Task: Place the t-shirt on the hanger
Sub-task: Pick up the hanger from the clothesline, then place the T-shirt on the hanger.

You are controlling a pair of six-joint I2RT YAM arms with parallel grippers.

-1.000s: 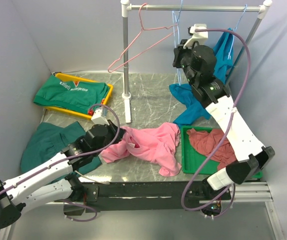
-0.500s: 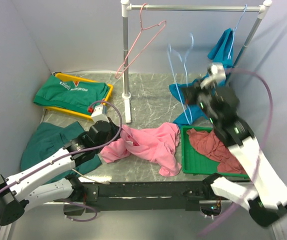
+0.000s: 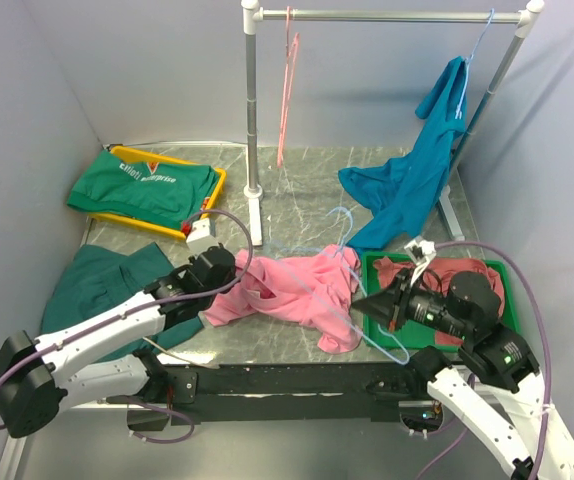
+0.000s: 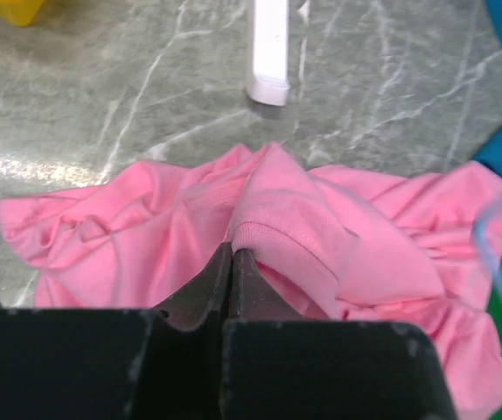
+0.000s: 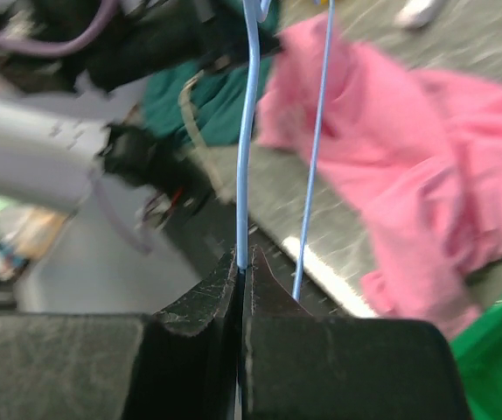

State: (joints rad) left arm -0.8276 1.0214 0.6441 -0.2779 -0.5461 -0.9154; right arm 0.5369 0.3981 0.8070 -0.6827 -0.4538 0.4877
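The pink t-shirt (image 3: 307,290) lies crumpled on the marble table, near the front middle. My left gripper (image 3: 231,272) is at its left end, shut on the ribbed collar (image 4: 273,229); in the left wrist view the t-shirt (image 4: 382,236) spreads away from the left gripper (image 4: 232,252). My right gripper (image 3: 359,303) is in the air at the shirt's right edge, shut on the light blue wire hanger (image 3: 341,220). The hanger is held slanted over the shirt with its hook toward the back. In the right wrist view the hanger wire (image 5: 247,131) rises from the right gripper (image 5: 242,259) beside the t-shirt (image 5: 426,175).
A clothes rack (image 3: 387,16) stands at the back with a pink hanger (image 3: 285,90) and a teal-blue shirt (image 3: 417,180) on it; its post base (image 3: 256,225) is behind the t-shirt. A green tray (image 3: 372,300) holds a dusty-rose garment (image 3: 437,275). A folded green shirt (image 3: 142,185) and a dark green garment (image 3: 97,285) lie left.
My right arm has carried the blue hanger down from the rail to the t-shirt's right edge. The pink hanger swung and now hangs edge-on. My left gripper has kept its hold on the collar.
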